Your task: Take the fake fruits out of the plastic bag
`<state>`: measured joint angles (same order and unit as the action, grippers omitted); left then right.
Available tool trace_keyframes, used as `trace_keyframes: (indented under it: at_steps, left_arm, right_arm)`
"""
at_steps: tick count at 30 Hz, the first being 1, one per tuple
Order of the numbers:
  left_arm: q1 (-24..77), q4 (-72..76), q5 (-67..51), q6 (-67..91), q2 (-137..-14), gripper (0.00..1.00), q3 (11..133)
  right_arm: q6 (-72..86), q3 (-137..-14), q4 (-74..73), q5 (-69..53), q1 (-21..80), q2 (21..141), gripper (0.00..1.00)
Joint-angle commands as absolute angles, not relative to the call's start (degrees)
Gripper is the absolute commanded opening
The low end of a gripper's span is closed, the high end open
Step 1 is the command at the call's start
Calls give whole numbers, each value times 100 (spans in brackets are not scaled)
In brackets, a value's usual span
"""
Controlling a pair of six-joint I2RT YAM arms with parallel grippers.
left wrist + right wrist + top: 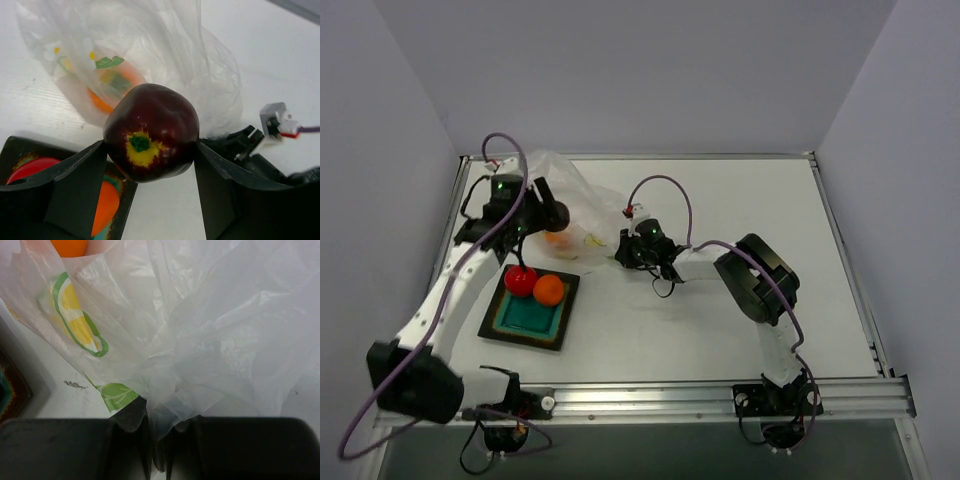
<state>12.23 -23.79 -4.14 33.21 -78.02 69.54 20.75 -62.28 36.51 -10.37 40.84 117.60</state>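
My left gripper [150, 150] is shut on a dark maroon fruit [151, 132] with a yellow and green spot, held above the table just in front of the plastic bag [165, 55]. In the top view the left gripper [548, 214] hangs at the bag's left side. An orange fruit with a green calyx [112, 85] lies inside the bag [575, 205]. A red fruit [520, 281] and an orange fruit [550, 290] sit on the teal dish [525, 322]. My right gripper [159, 440] is shut on a bunched fold of the bag [200, 340]; it shows in the top view [623, 245].
The square teal dish with its dark rim [20, 150] lies at the lower left of the left wrist view. A metal rail [720, 398] runs along the table's near edge. Grey walls stand on three sides.
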Motion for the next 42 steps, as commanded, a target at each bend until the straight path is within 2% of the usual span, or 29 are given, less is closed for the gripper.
trace_keyframes:
  at_steps: [1,7,12,21,24,32,36,38,42]
  left_arm:
    - [1336,-2618,482,3445,-6287,20,6593]
    - [1336,-3944,2123,3952,-4309,24,5205]
    - [1336,-4456,2812,4946,-2982,26,4158]
    - [1327,-4176,2988,5457,-3726,27,3411]
    - [1327,-3877,2866,5511,-3920,32,3138]
    - [1327,-3744,2777,5537,-4149,48,2953]
    - [1327,-3884,2804,5458,-3982,79,3040]
    - [1327,-3929,2812,5423,-3850,83,3146]
    - [1327,-3999,2813,5178,-3639,84,3585]
  right_arm:
    - [2048,-6117,3647,-967,4025,11452,6]
    - [2048,-6126,3639,-984,4025,11461,6]
    - [2039,-6109,3630,-967,4025,11470,6]
    - [2048,-6126,3612,-967,3999,11479,6]
    - [2039,-6117,3612,-976,3981,11461,6]
    - [2039,-6135,3621,-1011,3964,11496,6]
    - [2048,-6135,3621,-1019,3964,11496,6]
    - [2048,-6144,3621,-1020,3964,11496,6]
    - [2048,-6135,3612,-1019,3973,11496,6]
